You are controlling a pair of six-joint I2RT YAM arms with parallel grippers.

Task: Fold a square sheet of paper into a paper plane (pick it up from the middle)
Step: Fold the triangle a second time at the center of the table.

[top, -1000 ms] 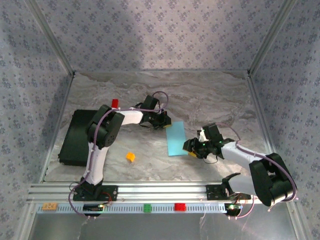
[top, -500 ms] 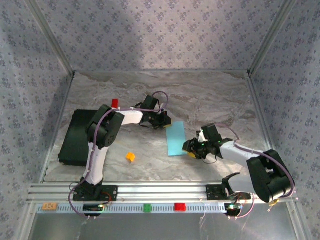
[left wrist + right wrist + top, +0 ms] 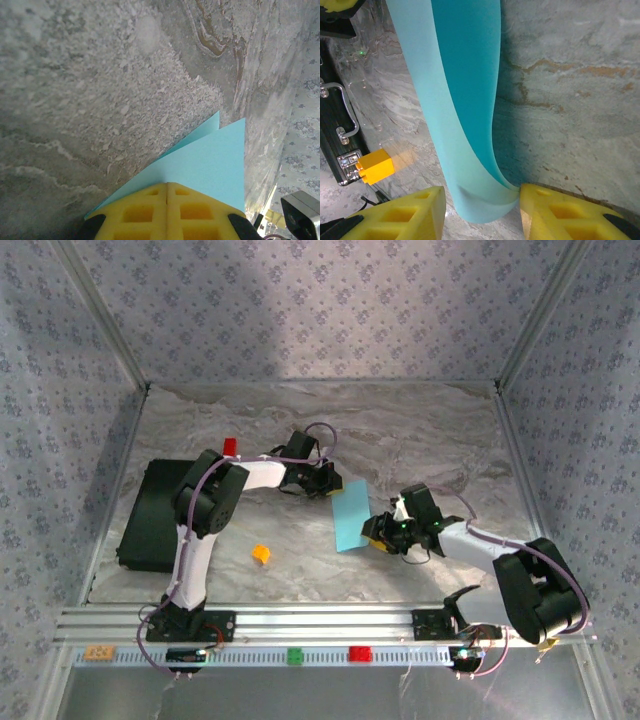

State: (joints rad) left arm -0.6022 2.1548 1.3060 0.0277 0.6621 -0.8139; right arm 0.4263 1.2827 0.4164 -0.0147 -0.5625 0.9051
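In the middle of the top view, the square sheet of paper (image 3: pixel 350 516) bends up.
It is thin, light and floppy. The left gripper (image 3: pixel 167 192) pinches its upper corner, and the right gripper (image 3: pixel 482 200) sits half-open around the curled edge. Hold it gently there.

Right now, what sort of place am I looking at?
Likely a robot lab test cell: a marble-look table boxed in by patterned walls, with a left arm and right arm bolted to a metal rail at its near edge.
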